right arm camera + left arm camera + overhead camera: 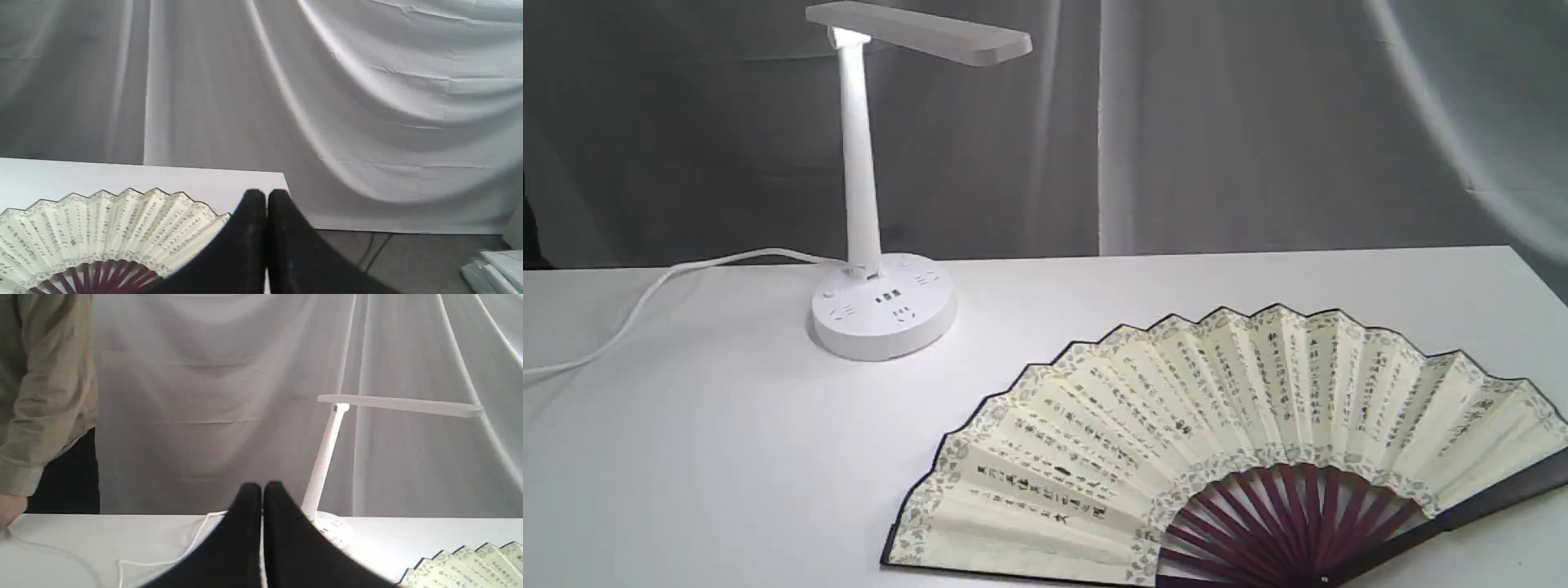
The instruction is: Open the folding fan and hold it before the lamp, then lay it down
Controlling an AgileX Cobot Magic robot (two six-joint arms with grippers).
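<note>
The folding fan [1241, 408] is carrying the only writing in sight: columns of black brush calligraphy are running down each pleat of its cream leaf, from the floral border toward the maroon ribs. The characters are looking like Chinese script, but they are showing too small and soft to be read in any view. Two bolder columns near the fan's left end are standing out darker, equally illegible. The lamp [858, 163] is showing only socket slots and tiny unreadable marks on its round base.
</note>
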